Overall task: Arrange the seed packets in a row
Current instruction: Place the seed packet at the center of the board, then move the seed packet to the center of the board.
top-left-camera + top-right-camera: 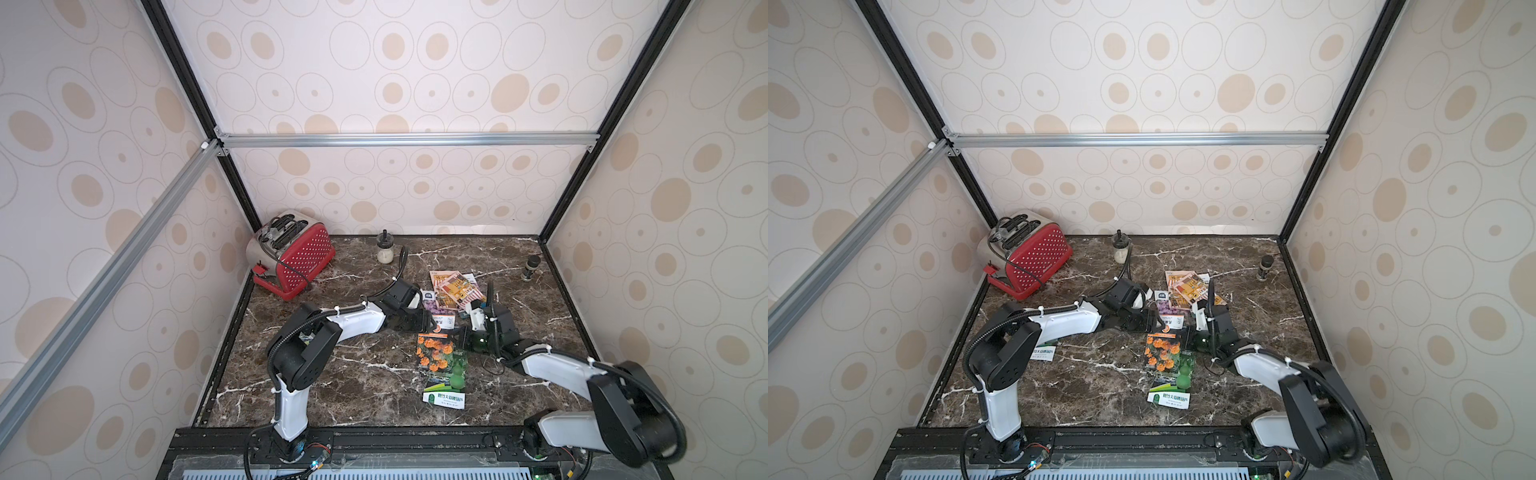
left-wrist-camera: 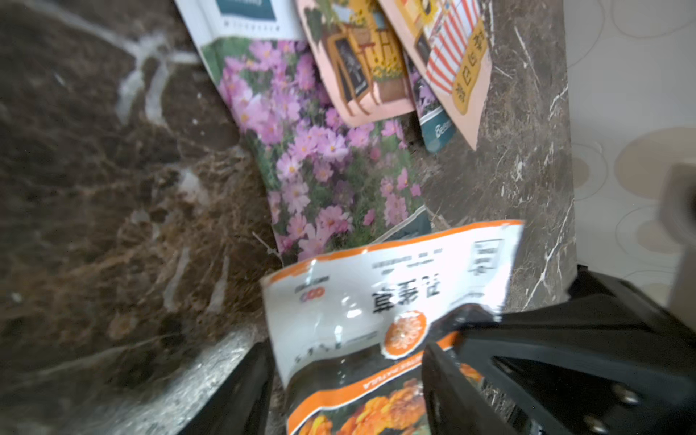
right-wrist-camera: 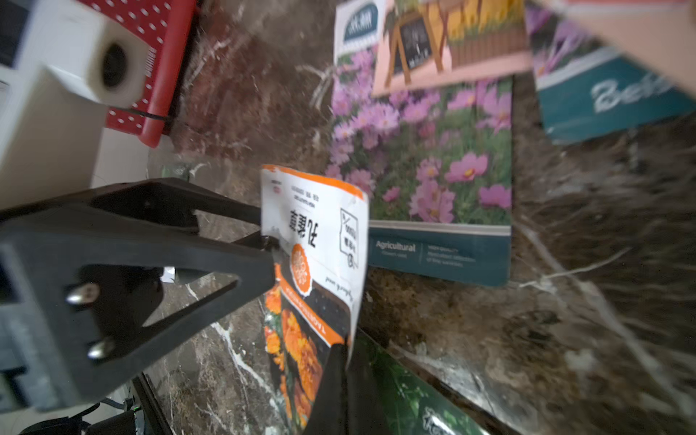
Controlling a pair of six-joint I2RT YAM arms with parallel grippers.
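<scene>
- One marigold packet [image 1: 434,353]; two purple-flower packets, one [image 2: 320,158] mostly in plain sight and a second one [image 3: 610,101] largely covered; two peach shop-front packets [image 1: 455,289] overlapping; one gourd packet [image 1: 457,372]; one white-and-green packet end [image 1: 1044,353] showing under the left arm's elbow
- All but that last one lie clustered right of the middle of the marble table [image 1: 332,374]; the peach pair is farthest back and the gourd packet nearest the front
- The white band [image 1: 444,398] at the front may belong to the gourd packet or to another packet; I cannot tell; both wrist views are blurred and the print is hard to read
- The left gripper [image 2: 346,350] has its jaws apart, straddling the marigold packet's white header, which curls up off the table
- The right gripper [image 3: 335,376] is closed, and the right wrist view shows it pinching the marigold packet's long edge
- One red toaster [image 1: 291,253] back left; one glass jar [image 1: 385,249] at the back; one small dark cylinder [image 1: 530,268] back right; all well apart from the packets
</scene>
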